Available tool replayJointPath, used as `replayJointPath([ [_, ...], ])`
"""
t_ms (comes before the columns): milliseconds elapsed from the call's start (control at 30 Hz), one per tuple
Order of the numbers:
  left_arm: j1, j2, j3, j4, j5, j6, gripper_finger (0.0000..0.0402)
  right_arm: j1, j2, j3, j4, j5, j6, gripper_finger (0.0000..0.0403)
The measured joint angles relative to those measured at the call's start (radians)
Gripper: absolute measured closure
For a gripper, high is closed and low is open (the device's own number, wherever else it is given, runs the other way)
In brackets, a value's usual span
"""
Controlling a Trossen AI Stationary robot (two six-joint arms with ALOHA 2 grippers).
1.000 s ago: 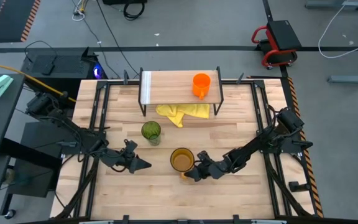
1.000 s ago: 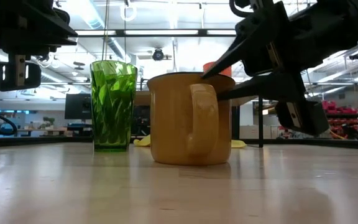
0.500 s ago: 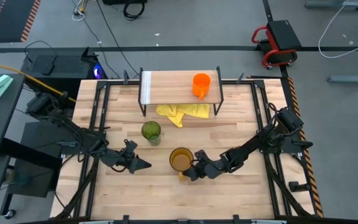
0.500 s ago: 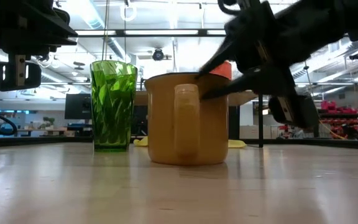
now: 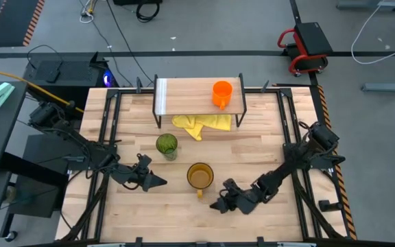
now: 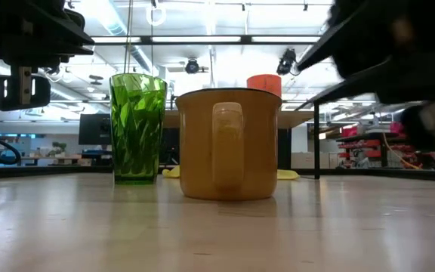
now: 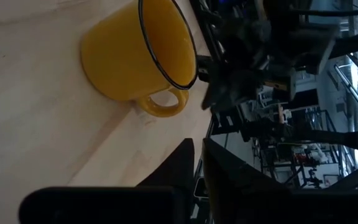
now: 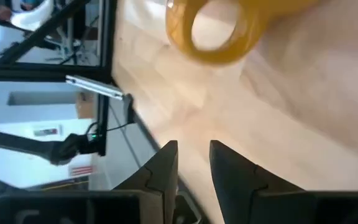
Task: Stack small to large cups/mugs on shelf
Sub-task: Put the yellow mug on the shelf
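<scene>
Hovering right tool (image 5: 219, 204) low beside amber mug (image 5: 199, 177), fingers slightly parted.

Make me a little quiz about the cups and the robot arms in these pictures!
1. True or false: the orange mug stands on the shelf.
2. Which cup is nearest the right gripper: A green tumbler, B amber mug, C orange mug?
3. Fill in: the yellow cloth lies partly ____ the shelf.

Key: 1 true; 2 B; 3 under.
</scene>
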Motion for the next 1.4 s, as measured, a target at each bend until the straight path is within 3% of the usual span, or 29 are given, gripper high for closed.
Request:
replayJointPath([
  [300,0.0,0.0,0.0,-0.002,0.0,0.021,0.0361,0.126,-0.019,0.069,0.001,0.045,0.099,0.0304],
  [433,0.0,0.0,0.0,-0.003,0.0,0.021,0.0364,0.148,-0.022,0.161,-0.027,0.144,0.083,0.0307],
  [600,0.0,0.0,0.0,-0.007,0.031,0.043,0.0369,0.146,-0.007,0.325,-0.302,0.321,0.051,0.0311],
  [667,0.0,0.0,0.0,-0.008,0.046,0.046,0.0368,0.135,0.021,0.349,-0.357,0.33,0.067,0.0313],
  [833,0.0,0.0,0.0,-0.019,0.079,0.047,0.0362,0.098,0.192,0.33,-0.103,0.273,0.071,0.0311],
  [933,0.0,0.0,0.0,-0.023,0.095,0.046,0.0362,0.097,0.253,0.33,0.011,0.313,0.051,0.0308],
  [1033,0.0,0.0,0.0,-0.023,0.097,0.046,0.0366,0.098,0.245,0.327,0.002,0.343,0.049,0.0307],
  [1233,0.0,0.0,0.0,-0.031,0.098,0.046,0.0372,0.083,0.185,0.258,-0.197,0.338,0.154,0.0304],
  [1400,0.0,0.0,0.0,-0.032,0.105,0.046,0.0366,0.022,0.167,0.167,-0.068,0.286,0.108,0.0286],
])
